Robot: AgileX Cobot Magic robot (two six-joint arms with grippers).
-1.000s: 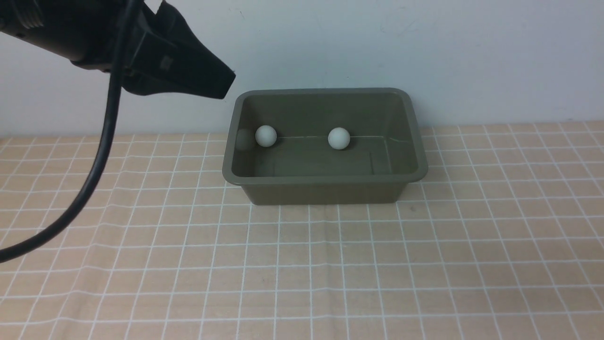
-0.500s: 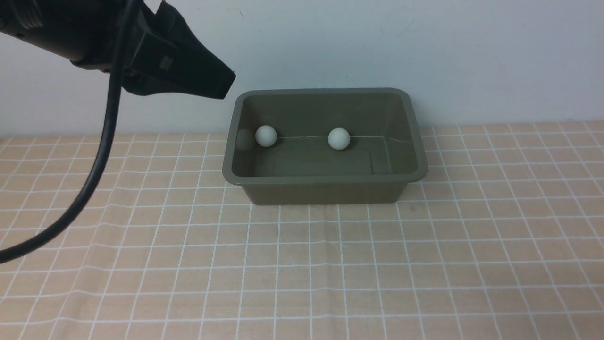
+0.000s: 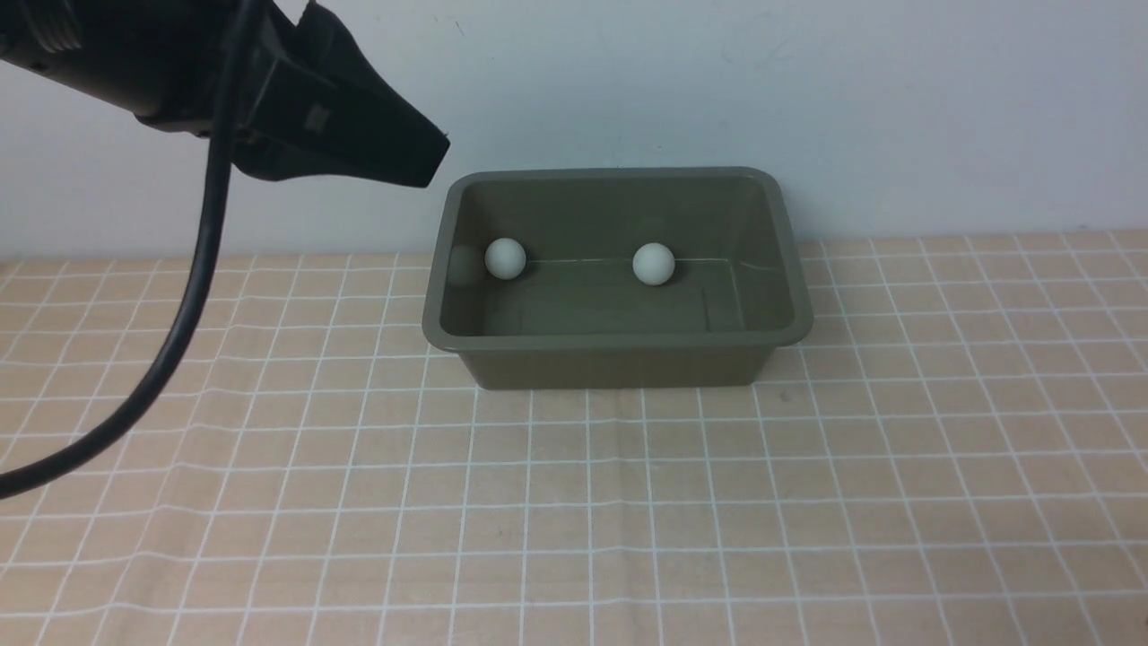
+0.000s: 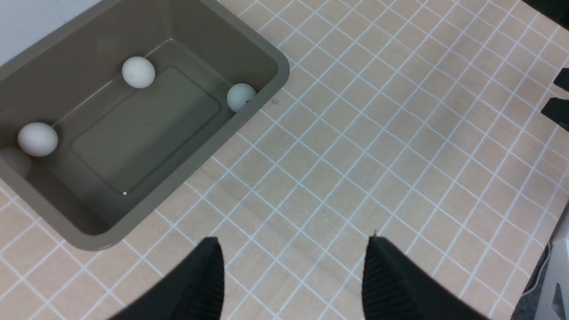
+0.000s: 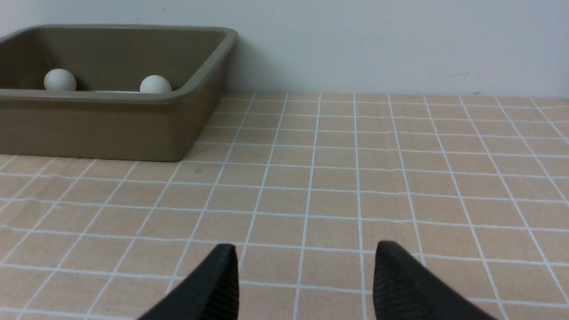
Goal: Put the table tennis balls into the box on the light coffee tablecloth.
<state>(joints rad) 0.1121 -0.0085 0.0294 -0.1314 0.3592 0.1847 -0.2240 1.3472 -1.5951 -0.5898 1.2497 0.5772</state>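
Note:
The olive-green box (image 3: 619, 363) stands on the light coffee tablecloth (image 3: 628, 502) near the back wall. The front view shows two table tennis balls inside it, one at the left (image 3: 505, 258) and one in the middle (image 3: 653, 264). The left wrist view shows three balls in the box (image 4: 280, 66): two along one wall (image 4: 38, 139) (image 4: 138, 72) and one in a corner (image 4: 241, 97). My left gripper (image 3: 430, 157) hangs high, left of the box, open and empty (image 4: 293, 253). My right gripper (image 5: 304, 258) is open and empty, low over the cloth, right of the box (image 5: 111, 129).
A pale wall runs right behind the box. The cloth's edge and grey robot parts (image 4: 558, 275) show at one side of the left wrist view, with dark parts (image 4: 560, 109) beyond it.
The middle ball in the box has rolled slightly to the right. The left arm has not moved.

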